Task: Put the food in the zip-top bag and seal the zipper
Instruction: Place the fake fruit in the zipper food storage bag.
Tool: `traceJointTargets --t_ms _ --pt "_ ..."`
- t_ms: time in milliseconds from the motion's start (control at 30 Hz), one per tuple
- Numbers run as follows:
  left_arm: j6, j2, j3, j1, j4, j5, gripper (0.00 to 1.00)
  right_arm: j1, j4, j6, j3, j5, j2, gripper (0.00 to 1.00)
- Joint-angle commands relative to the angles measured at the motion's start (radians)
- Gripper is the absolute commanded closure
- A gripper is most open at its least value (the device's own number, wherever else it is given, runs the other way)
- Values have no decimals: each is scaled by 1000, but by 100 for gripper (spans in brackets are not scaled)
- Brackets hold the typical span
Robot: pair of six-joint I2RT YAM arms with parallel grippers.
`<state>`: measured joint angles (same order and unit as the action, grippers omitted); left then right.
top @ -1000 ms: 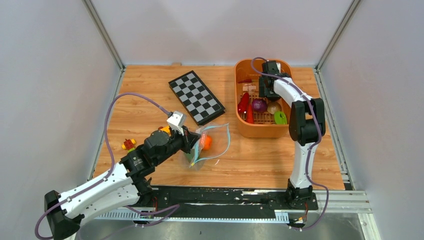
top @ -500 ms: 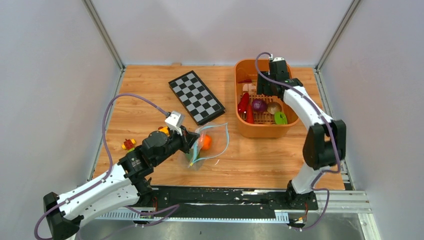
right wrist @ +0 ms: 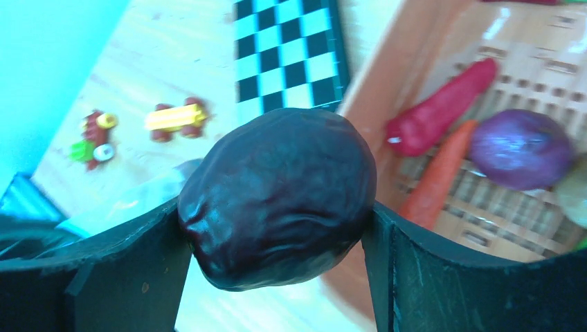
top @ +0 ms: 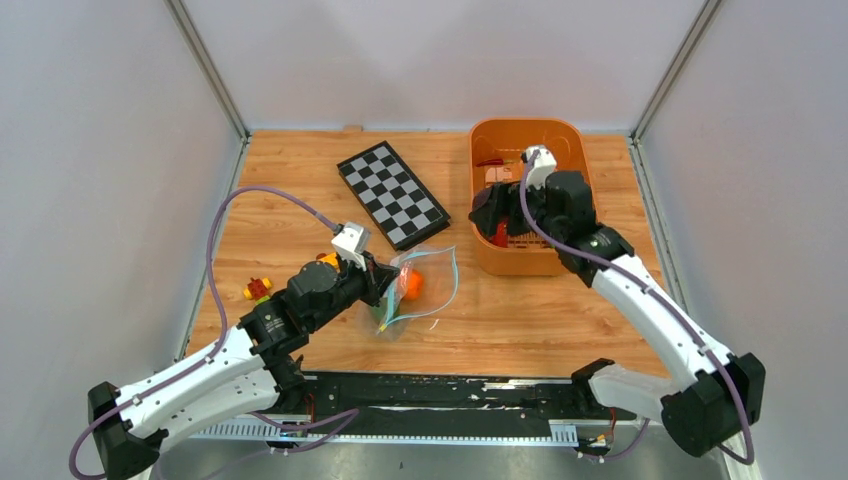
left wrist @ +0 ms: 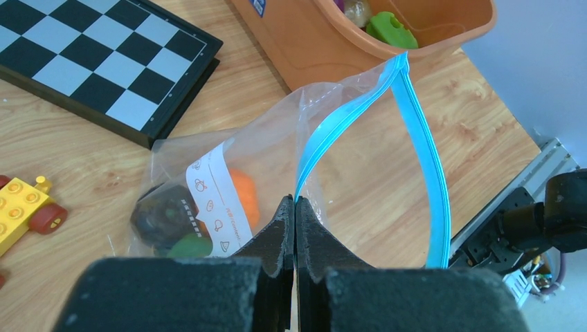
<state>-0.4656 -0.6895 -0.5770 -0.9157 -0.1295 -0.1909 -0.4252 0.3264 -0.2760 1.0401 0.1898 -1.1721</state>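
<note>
The clear zip-top bag point(top: 425, 290) lies on the table with its mouth open. My left gripper point(top: 384, 287) is shut on the bag's edge beside the light-blue zipper point(left wrist: 417, 131), jaws pressed together point(left wrist: 295, 202). Inside the bag, behind the white label point(left wrist: 218, 197), are an orange piece point(left wrist: 244, 196), a dark piece point(left wrist: 160, 216) and a green piece point(left wrist: 185, 246). My right gripper point(top: 488, 212) is shut on a dark wrinkled fruit point(right wrist: 278, 197) and holds it above the left rim of the orange basket point(top: 525, 121). A red pepper point(right wrist: 439, 109), a carrot point(right wrist: 437, 173) and a purple onion point(right wrist: 520, 149) lie in the basket.
A folded chessboard point(top: 392, 194) lies behind the bag, left of the basket. A yellow toy car point(left wrist: 24, 207) and a small brick toy point(top: 257, 289) sit left of the bag. Grey walls stand on three sides.
My right arm has swung out of the back of the basket, leftward and nearer, carrying the dark fruit to the basket's left rim. My left gripper and the bag have stayed put.
</note>
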Motion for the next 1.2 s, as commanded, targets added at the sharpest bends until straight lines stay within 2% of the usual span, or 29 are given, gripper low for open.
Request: traceJointTargets --t_ms 0,267,433,533,667,933,1167 --pt "-4 -3 -40 -2 31 -19 100 -90 -111 -73 -64 54 114 45" --pt "-19 -27 -44 -2 49 -5 100 -288 -202 -125 -188 58 264 45" --pt "-26 -24 -47 -2 61 18 100 -420 -297 -161 -253 73 252 43" --pt "-31 -20 -46 -1 73 36 100 -465 -193 -105 -187 25 178 42" --pt "-31 -20 -47 -1 73 37 100 -519 -53 -58 -111 -140 93 40" --pt "-33 -10 -47 -1 79 42 100 -587 -30 -7 -71 -250 43 33" --pt "-57 18 -32 -2 124 51 100 -622 17 19 -19 -321 -31 17"
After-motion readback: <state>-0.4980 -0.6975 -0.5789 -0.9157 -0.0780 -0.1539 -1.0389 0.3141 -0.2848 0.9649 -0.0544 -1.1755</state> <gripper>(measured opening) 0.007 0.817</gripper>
